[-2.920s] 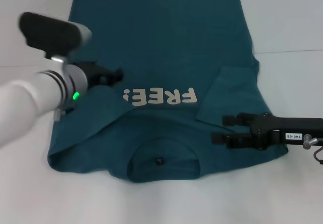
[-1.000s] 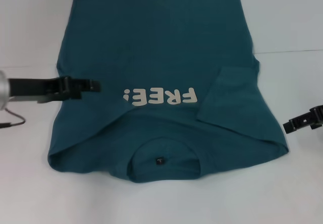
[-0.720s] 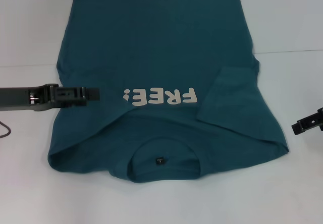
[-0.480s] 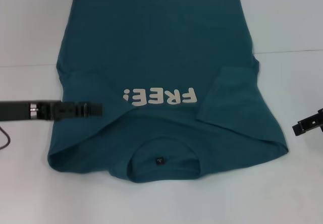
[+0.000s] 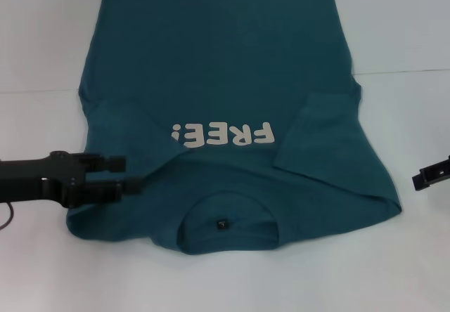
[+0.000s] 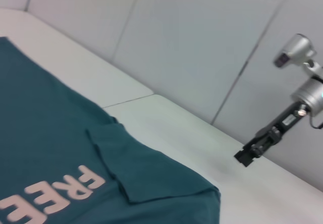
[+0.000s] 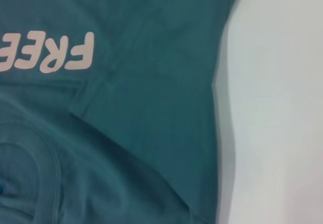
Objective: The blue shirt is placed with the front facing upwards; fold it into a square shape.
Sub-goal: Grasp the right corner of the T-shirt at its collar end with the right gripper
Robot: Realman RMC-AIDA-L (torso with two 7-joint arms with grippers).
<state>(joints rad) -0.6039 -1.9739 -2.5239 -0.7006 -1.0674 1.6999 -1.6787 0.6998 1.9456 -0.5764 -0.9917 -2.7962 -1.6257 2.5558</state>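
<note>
Shirt: the blue shirt point(image 5: 225, 94) lies flat on the white desk point(image 5: 422, 45), collar at the near edge, both sleeves folded inward, white "FREE!" lettering point(image 5: 222, 134) facing up. Left gripper point(image 5: 121, 174) sits over the near left sleeve fold, fingers widely apart, holding nothing. Right gripper point(image 5: 430, 174) sits at the right edge, off the cloth; whether it is wide or narrow cannot be told.
</note>
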